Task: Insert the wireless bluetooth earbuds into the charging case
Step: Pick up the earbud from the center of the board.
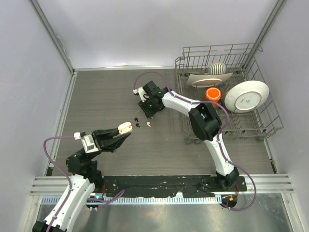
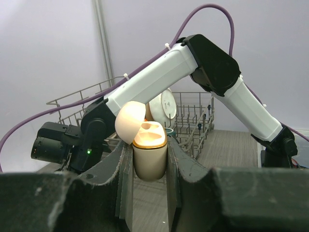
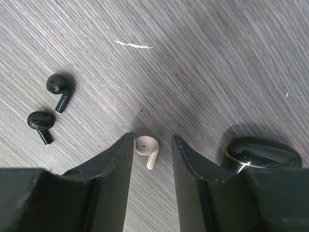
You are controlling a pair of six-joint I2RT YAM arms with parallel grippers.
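Top view: white charging case (image 1: 125, 128) gripped in my left jaws over the grey surface (image 1: 106, 96). Left wrist view: case cream-white, upright, its lid (image 2: 130, 121) tipped back open. Right wrist view: my right jaws, narrowly parted, straddle one white earbud (image 3: 146, 149) lying on the surface; two black earbuds (image 3: 60, 87) lie to one side; a glossy black case (image 3: 263, 153), gold seam, on the other.

1. I can read no word, number or brand in any of my views;
2. the white plate (image 1: 253, 89) in the rack (image 1: 270, 121) bears a small dark mark, too small to read;
3. the cream case (image 2: 149, 157) and the black case (image 3: 263, 153) show me plain shells, the black one a thin gold line.
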